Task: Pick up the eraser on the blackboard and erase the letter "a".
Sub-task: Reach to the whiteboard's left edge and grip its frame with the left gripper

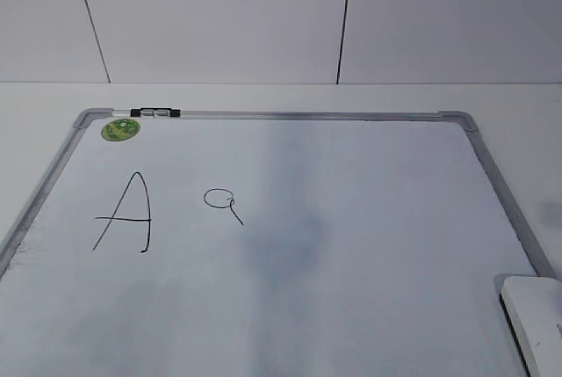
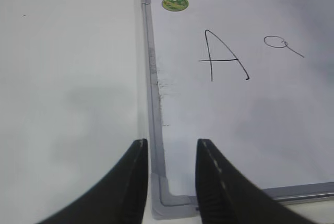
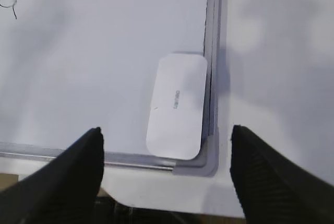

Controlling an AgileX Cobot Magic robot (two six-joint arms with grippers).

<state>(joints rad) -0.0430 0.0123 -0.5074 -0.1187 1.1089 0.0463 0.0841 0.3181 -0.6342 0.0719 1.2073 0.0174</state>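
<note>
Nearest us, at the table's near right corner, our right gripper [image 3: 166, 148] hung with jaws wide and empty above the eraser [image 3: 176, 105], which lay in the blackboard [image 1: 351, 245] corner. Our left gripper [image 2: 172, 153] was narrowly parted, empty. Farther off, the letter "a" [image 1: 223, 202] was unerased.

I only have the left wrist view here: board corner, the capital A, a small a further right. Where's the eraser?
Observer: The eraser lies flat in the blackboard's near right corner, against the frame, under the right gripper.
Operator: Is the right gripper on it yet?
Observer: No. Its jaws are spread wide, nothing between them.
Operator: Anything between the eraser and the letter "a"?
Observer: Only bare board, with faint grey smudges. The capital A sits left of the "a", beyond it from the eraser.
</note>
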